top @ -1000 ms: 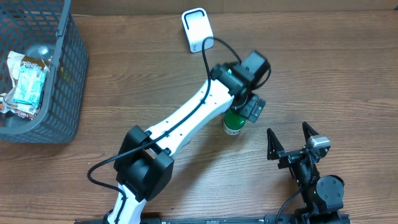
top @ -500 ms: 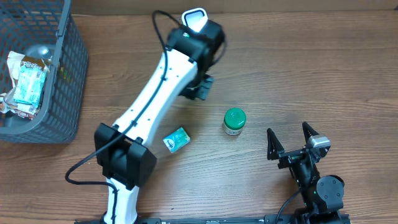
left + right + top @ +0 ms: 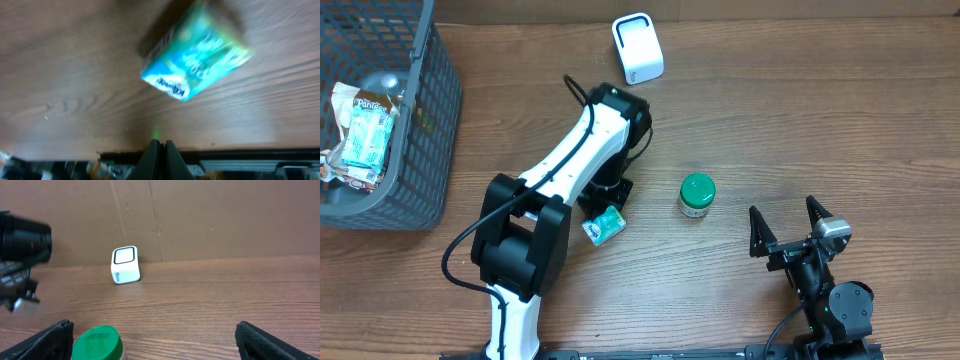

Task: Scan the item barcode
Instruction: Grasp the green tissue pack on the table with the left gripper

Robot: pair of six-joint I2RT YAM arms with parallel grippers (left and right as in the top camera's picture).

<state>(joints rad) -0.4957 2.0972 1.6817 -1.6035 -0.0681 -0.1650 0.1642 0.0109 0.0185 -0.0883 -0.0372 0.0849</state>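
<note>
A small teal tissue packet (image 3: 605, 225) lies flat on the wooden table; in the left wrist view the packet (image 3: 195, 50) is blurred and sits ahead of the fingers. My left gripper (image 3: 607, 200) hovers just beside and above it, and its fingers (image 3: 160, 155) are pressed together on nothing. A jar with a green lid (image 3: 697, 194) stands upright to the right, and the same jar (image 3: 97, 342) shows low in the right wrist view. The white scanner (image 3: 638, 48) stands at the back, also in the right wrist view (image 3: 125, 265). My right gripper (image 3: 782, 208) rests open near the front edge, empty (image 3: 155, 342).
A dark mesh basket (image 3: 425, 120) with several wrapped items stands at the far left. A brown cardboard wall (image 3: 210, 215) backs the table behind the scanner. The left arm's white links (image 3: 570, 160) stretch diagonally across the middle.
The left arm left the green-lidded jar, swung back to the scanner, then came forward over the tissue packet. Its jaws went from open to shut. The right arm stayed still.
</note>
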